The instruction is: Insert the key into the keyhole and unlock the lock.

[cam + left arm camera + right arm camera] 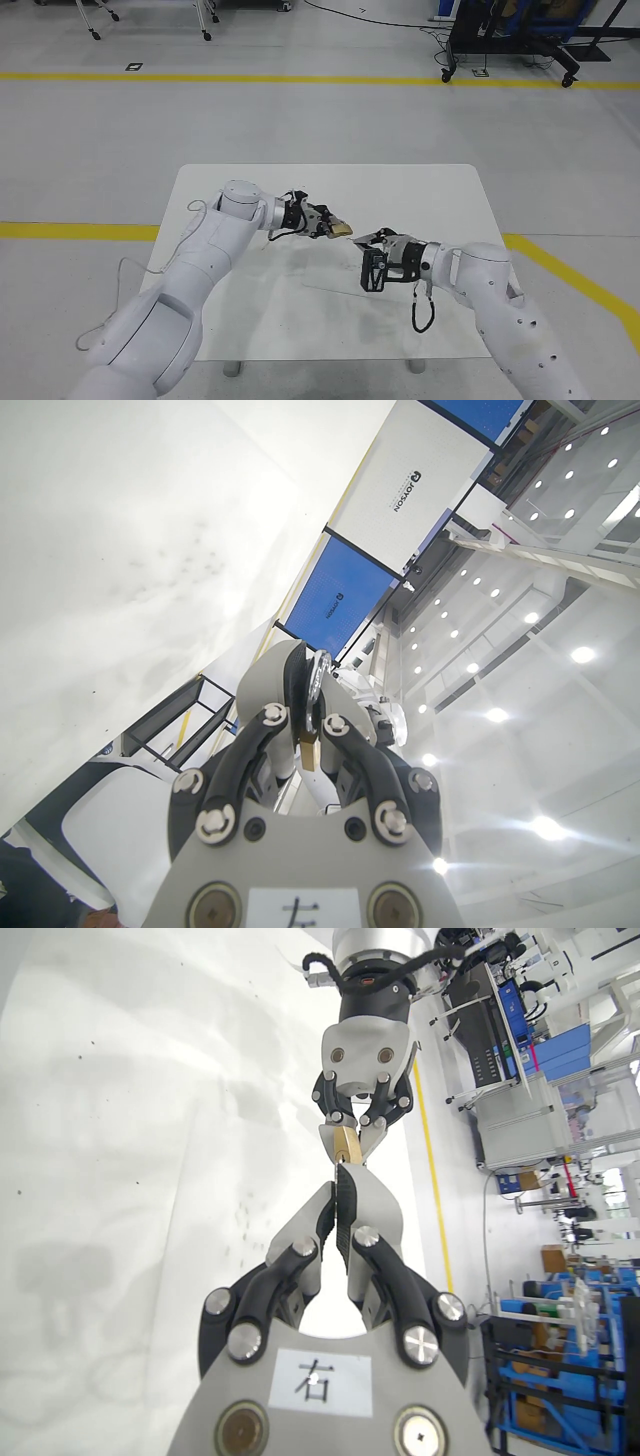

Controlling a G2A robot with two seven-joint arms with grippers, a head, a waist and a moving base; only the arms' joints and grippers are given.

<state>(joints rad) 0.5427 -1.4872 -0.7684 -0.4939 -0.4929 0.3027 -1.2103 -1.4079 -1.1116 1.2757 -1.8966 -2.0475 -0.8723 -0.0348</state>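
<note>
Left claw (pixel 328 224) pinches the brass lock (pixel 342 228) over the white table (pixel 430 200) in the top view, while the right claw (pixel 367 241) is squeezed closed; whether it pinches a key cannot be told. Grey floor (pixel 300 130) surrounds the table, crossed by a yellow line (pixel 300 77) at 12 o'clock, with a black cart (pixel 470 30) at 1 o'clock. The lock hangs over the table's middle, at the 3 o'clock end of the left claw, and the right claw's tips lie just beside it at 4 o'clock.

From the left wrist, the table's pale, speckled top runs up to blue and white panels (pixel 340 595) under a ceiling of round lights (pixel 582 655). A sliver of brass lock (pixel 310 756) shows gripped between the claw's fingers (pixel 265 690), with a shiny curved metal piece (pixel 317 680) farther out toward the tips.

From the right wrist, the speckled tabletop gives way to floor with a yellow line, a grey cabinet (pixel 520 1123) and blue cabinets (pixel 560 1050). The lock sits straight ahead of the right claw's pressed-together pads (pixel 345 1208), its keyhole (pixel 342 1158) facing them at or nearly at the tips, its far end clamped in the left claw.
</note>
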